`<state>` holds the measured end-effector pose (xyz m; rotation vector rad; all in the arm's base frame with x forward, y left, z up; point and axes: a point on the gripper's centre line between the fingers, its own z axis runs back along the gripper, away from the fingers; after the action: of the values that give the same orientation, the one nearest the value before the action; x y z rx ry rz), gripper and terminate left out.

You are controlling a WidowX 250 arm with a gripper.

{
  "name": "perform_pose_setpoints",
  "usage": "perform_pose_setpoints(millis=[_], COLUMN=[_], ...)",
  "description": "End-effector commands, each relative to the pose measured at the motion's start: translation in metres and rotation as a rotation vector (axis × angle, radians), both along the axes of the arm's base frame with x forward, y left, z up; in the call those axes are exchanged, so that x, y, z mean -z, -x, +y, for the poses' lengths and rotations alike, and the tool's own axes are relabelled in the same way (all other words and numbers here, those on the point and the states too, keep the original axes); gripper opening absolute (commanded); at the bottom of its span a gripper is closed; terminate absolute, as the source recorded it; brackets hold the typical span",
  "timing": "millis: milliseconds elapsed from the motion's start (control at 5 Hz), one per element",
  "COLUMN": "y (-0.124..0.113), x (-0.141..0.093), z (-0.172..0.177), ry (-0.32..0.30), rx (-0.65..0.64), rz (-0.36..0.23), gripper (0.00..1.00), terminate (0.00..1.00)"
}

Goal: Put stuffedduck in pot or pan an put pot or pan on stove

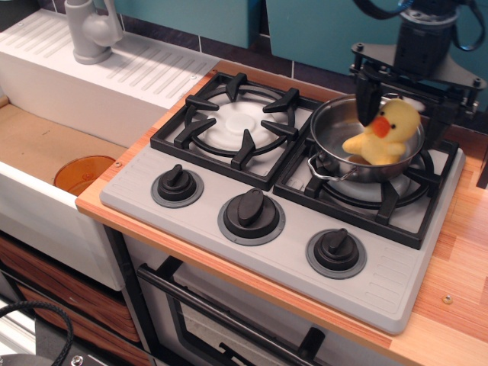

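The yellow stuffedduck [386, 135] with its orange beak sits inside the shiny steel pot [335, 130], leaning toward the pot's right side. The pot stands on the right burner of the grey stove [137, 191]. My gripper [402, 110] is lowered over the pot. Its black fingers [365, 99] stand spread apart on either side of the duck's head and do not squeeze it. The gripper is open.
The left burner [236, 126] holds nothing. Three black knobs [251, 207] line the stove front. An orange bowl [84, 174] lies in the sink at left, and a grey faucet [91, 30] stands behind it. Wooden counter [457, 290] runs along the right.
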<state>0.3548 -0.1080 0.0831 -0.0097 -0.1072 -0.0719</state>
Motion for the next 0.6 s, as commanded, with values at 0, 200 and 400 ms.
perform_pose_setpoints(millis=[0,200,400], y=[0.0,-0.002,-0.009], x=[-0.064,-0.073,-0.076], z=[0.0,0.011,0.025], ry=[0.005,-0.003,-0.007], rx=[0.003,0.021,0.043], rz=[-0.05,-0.037,-0.035], gripper=[1.0,1.0,1.0], terminate=[0.0,0.0,0.0])
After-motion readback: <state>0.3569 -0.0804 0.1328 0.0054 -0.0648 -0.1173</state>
